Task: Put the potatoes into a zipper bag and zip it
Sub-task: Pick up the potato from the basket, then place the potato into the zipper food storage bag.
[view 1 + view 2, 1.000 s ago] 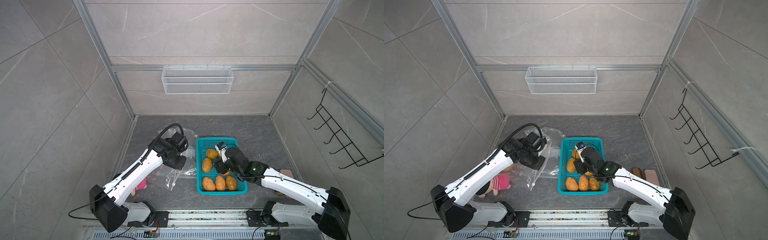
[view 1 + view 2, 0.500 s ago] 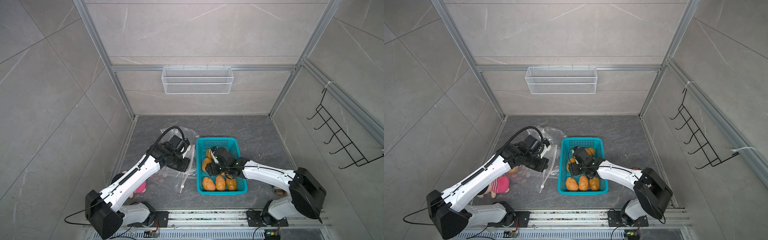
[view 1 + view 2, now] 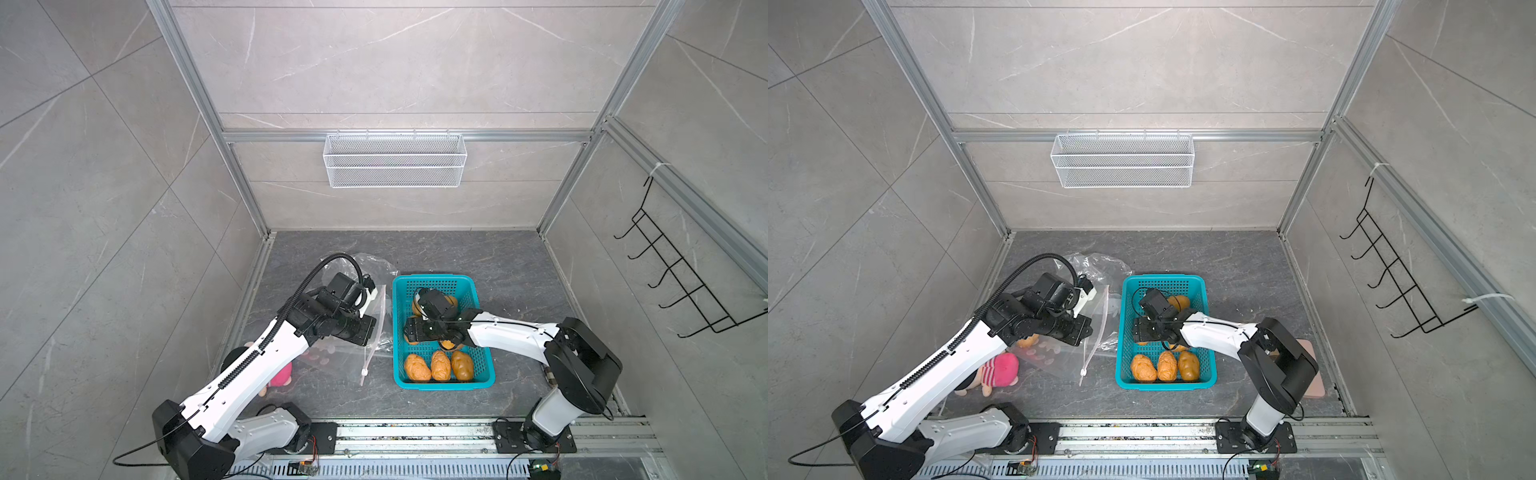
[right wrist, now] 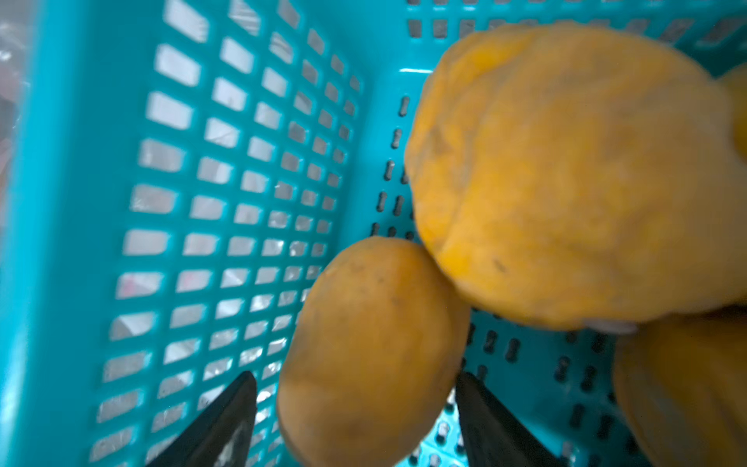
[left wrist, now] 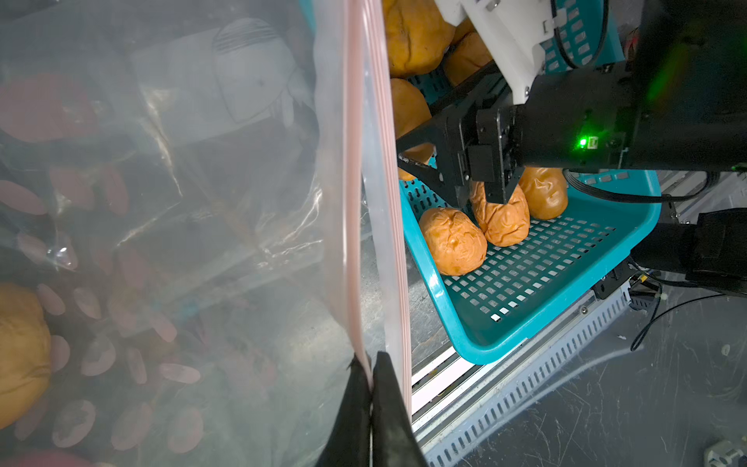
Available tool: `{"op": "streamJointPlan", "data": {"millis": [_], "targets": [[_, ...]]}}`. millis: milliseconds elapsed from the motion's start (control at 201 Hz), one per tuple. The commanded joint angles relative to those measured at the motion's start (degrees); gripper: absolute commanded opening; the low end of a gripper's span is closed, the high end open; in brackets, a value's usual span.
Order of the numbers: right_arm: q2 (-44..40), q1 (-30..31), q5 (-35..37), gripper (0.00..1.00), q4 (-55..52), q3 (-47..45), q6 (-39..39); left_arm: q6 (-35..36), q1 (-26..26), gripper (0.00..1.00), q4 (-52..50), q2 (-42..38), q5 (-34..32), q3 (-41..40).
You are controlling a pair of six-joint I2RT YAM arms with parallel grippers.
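Your right gripper point(image 4: 353, 380) has dropped into the teal basket point(image 4: 60, 202) and spread its jaws wide astride a potato point(image 4: 372, 343), not yet clamping, while your left gripper point(image 5: 371, 364) keeps the zipper bag point(image 5: 202, 182) lip pinched tight, so the next pick looks ready.

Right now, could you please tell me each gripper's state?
Left gripper: shut on the edge of the bag.
Right gripper: open, either side of a potato.
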Motion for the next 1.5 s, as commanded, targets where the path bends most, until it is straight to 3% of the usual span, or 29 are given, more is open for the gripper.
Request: {"op": "streamJointPlan", "data": {"millis": [0, 324, 508, 787, 901, 1075, 1250, 1498], "targets": [[2.0, -0.5, 2.0, 0.77, 0.3, 1.5, 3.1, 0.9, -0.1, 0.00, 1.2, -0.4, 1.2, -0.4], [5.0, -0.7, 0.8, 0.73, 0.1, 2.6, 2.7, 2.2, -0.1, 0.00, 1.1, -0.8, 0.6, -0.3], [5.0, -1.0, -0.4, 0.66, 0.8, 2.0, 2.7, 2.1, -0.1, 0.00, 1.1, -0.3, 0.7, -0.3], [-8.2, -1.0, -2.3, 0.62, 1.9, -1.2, -4.0, 2.2, -0.1, 0.00, -0.3, -0.3, -0.2, 0.8], [-17.0, -1.0, -5.3, 0.59, 6.2, -4.3, -5.9, 1.9, -0.1, 0.00, 0.1, -0.8, -0.1, 1.0], [-24.5, -0.9, -16.9, 0.59, 21.6, -9.4, -4.6, 1.1, -0.1, 0.00, 1.2, -0.8, 1.1, 1.2], [-24.0, 1.2, -21.2, 0.58, 33.1, -9.7, -0.7, 0.4, -0.1, 0.00, 1.2, -0.7, 1.3, 1.6], [-19.0, 4.8, -21.8, 0.57, 36.2, -5.3, 1.1, 0.3, -0.1, 0.00, 0.7, -0.8, 1.7, 2.7]]}}
